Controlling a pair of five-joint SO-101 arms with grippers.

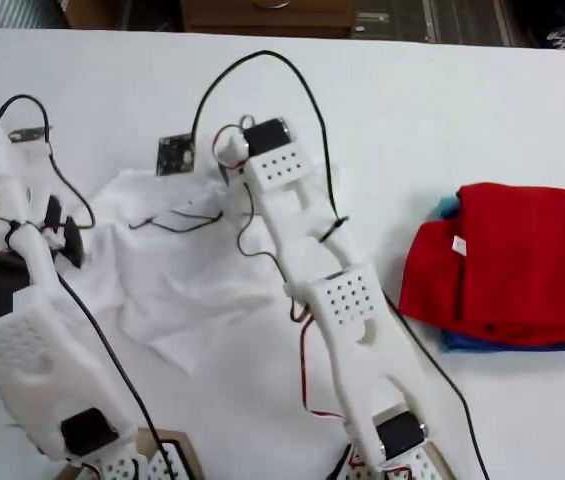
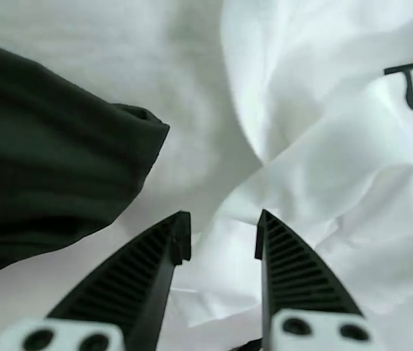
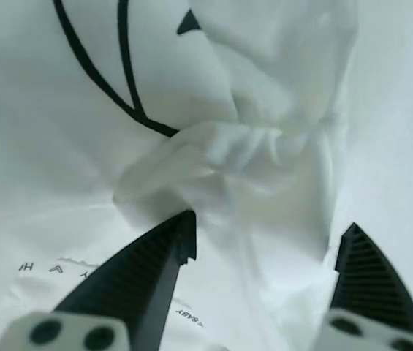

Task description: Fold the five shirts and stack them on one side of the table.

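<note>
In the high view, we saw the crumpled white cotton shirt with thin black line print [image 1: 177, 280] lying unfolded on the white tabletop [image 1: 442, 110], in the left half of the frame between the two arms. At the right edge sat a neatly folded red shirt [image 1: 512, 260] on top of a folded blue shirt [image 1: 502, 343], well apart from the white one. The right hand [image 3: 270, 232] hung over a bunched fold of the white shirt [image 3: 250, 88], its fingers spread wide and holding nothing. The left hand [image 2: 222, 227] hovered close above the same shirt [image 2: 323, 146] with its fingers parted by a narrower gap, and a dark piece of cloth [image 2: 45, 168] lay just beside it.
</note>
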